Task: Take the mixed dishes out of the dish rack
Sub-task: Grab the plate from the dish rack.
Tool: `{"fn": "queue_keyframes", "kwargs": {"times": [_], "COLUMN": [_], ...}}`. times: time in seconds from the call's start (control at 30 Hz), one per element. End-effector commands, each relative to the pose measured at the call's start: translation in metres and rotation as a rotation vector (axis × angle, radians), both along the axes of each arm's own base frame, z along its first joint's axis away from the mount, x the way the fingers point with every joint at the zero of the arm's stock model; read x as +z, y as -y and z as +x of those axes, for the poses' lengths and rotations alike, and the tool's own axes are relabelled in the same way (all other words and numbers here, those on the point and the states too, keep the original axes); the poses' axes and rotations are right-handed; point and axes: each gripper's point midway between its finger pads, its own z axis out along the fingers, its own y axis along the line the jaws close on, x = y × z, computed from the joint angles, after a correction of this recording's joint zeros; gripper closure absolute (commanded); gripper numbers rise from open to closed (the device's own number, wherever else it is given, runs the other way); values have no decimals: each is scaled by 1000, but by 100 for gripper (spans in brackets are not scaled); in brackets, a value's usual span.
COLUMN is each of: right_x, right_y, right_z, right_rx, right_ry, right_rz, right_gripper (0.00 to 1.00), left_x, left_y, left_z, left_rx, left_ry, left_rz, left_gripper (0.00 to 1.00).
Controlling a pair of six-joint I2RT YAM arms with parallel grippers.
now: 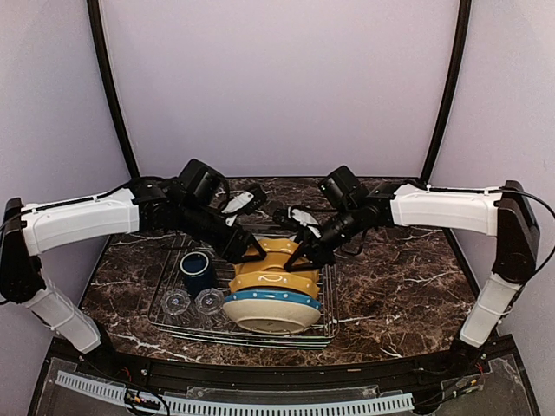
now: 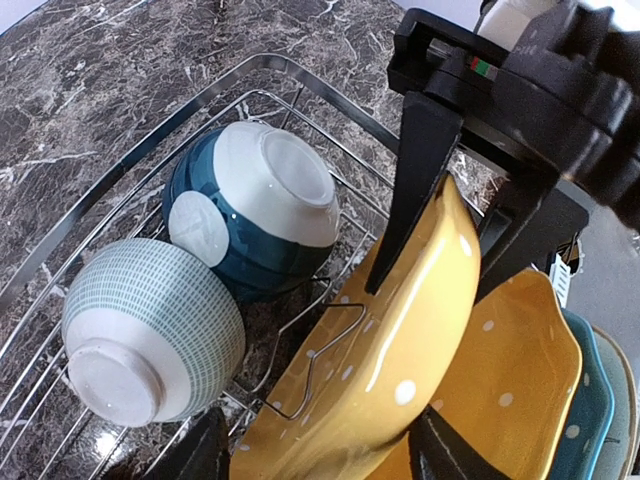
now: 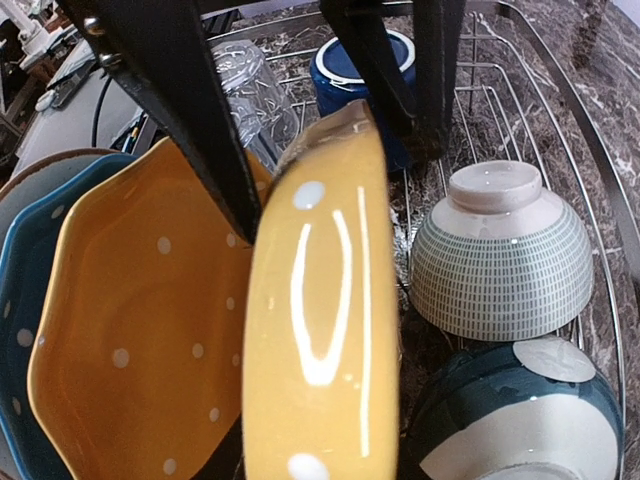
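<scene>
Worktop [image 1: 390, 295]: dark marble with white veins; it carries the rack.
Rack [image 1: 199, 328]: a low silver wire tray lying flat on the worktop; every dish I can see is in it.
Yellow plate [image 3: 320, 300]: white-spotted, standing on edge and tilted near the middle of the rack, with both my tools at its rim from opposite sides.
Other plates: a second yellow plate [image 3: 130, 300] leans just beside the first, toward the rack's front. Next comes a blue plate [image 2: 590, 400], then a cream plate [image 1: 269, 319] nearest the front edge.
Left tool [image 3: 340, 195]: its 2 fingers are spread to either side of the yellow plate's rim, 1 against the hollow face. I cannot tell whether the other presses the back.
Right tool [image 2: 430, 290]: closing on the opposite part of that rim, 1 finger on the back and 1 on the face.
Bowls: a striped bowl [image 3: 495, 260] and a teal bowl [image 2: 255, 205] lie tipped over side by side on the wires, bases showing, at the back side of the yellow plate.
Mug [image 1: 198, 270]: dark blue, upright in the rack's left part.
Glasses: 2 clear glasses [image 1: 176, 302] stand side by side just in front of the mug.
</scene>
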Motion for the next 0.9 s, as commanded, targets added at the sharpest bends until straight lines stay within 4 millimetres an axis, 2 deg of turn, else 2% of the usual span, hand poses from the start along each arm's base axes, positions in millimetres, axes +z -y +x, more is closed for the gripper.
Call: {"fn": "queue_keyframes", "kwargs": {"times": [0.0, 0.07, 0.2, 0.33, 0.47, 0.7, 0.87], "right_x": [10, 10, 13, 13, 14, 31, 42], "right_y": [-13, -14, -19, -20, -20, -16, -11], "right_z": [-4, -4, -9, -14, -15, -13, -12], "right_rx": [60, 68, 105, 132, 139, 152, 149], "right_ry": [-3, -7, -42, -79, -112, -186, -207], "right_rz": [55, 62, 85, 95, 103, 154, 178], "right_gripper": [72, 75, 80, 83, 89, 100, 100], "left_x": [5, 11, 38, 78, 108, 128, 127], "left_y": [-23, -29, -50, -89, -109, -114, -121], "left_z": [2, 4, 15, 45, 68, 105, 128], "left_rx": [33, 39, 77, 197, 273, 345, 397], "left_ry": [21, 30, 69, 133, 182, 224, 239], "left_rz": [44, 40, -5, -71, -107, -147, -145], "left_gripper": [37, 34, 28, 21, 17, 13, 13]}}
